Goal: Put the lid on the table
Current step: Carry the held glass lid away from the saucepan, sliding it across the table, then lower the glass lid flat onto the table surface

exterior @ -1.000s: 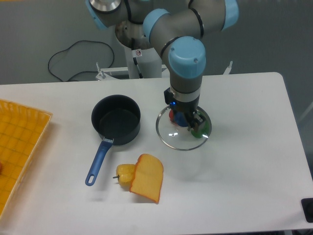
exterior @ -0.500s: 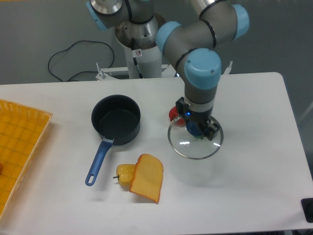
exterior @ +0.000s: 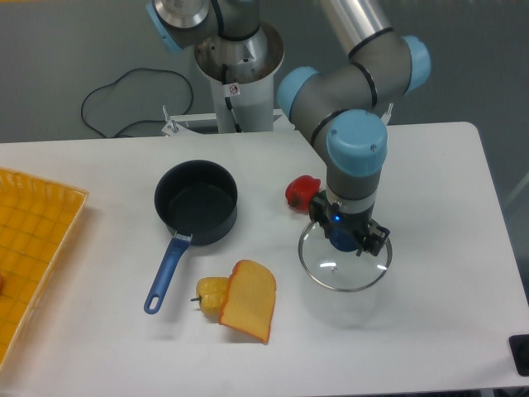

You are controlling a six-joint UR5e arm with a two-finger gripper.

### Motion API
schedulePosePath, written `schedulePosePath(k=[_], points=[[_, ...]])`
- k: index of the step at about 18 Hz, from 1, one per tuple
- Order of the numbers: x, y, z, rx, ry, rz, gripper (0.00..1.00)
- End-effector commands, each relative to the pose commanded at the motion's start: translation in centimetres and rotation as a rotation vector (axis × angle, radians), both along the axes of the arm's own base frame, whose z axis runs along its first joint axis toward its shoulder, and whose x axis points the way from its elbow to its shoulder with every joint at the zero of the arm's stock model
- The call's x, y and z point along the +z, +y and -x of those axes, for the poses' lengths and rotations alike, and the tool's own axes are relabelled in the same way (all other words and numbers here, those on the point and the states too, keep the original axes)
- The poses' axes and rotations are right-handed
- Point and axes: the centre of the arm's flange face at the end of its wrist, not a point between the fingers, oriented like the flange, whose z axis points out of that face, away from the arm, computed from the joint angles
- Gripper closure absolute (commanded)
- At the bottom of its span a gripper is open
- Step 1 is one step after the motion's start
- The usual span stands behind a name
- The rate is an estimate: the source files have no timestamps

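Observation:
The round glass lid (exterior: 333, 269) with a thin silver rim hangs well above the white table (exterior: 438, 273), right of centre. My gripper (exterior: 346, 238) points straight down over the lid's middle and is shut on its blue knob, which shows between the fingers. The lid's faint shadow falls on the tabletop a little below and in front of it.
A dark pot (exterior: 197, 201) with a blue handle stands uncovered to the left. A red pepper (exterior: 302, 192) lies just behind the lid. A yellow pepper (exterior: 212, 293) and an orange wedge (exterior: 249, 300) lie at front centre. A yellow grid tray (exterior: 29, 248) sits at the left edge.
The arm has carried the lid to the right and toward the front of the table, uncovering the red pepper behind it. Nothing else has moved.

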Motion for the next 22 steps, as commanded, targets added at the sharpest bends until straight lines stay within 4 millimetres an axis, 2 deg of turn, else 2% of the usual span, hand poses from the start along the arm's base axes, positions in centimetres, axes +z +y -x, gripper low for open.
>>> schedulePosePath(k=[6,11,22], points=[[-2.4,1.2,0.8,0.099,0.006,-0.021,0.58],[-4.5,2.0,0.2,0.099,-0.016,-0.002,0.58],[-6.3,2.5,-0.1,0.121,-0.041,0.013,0.58]])
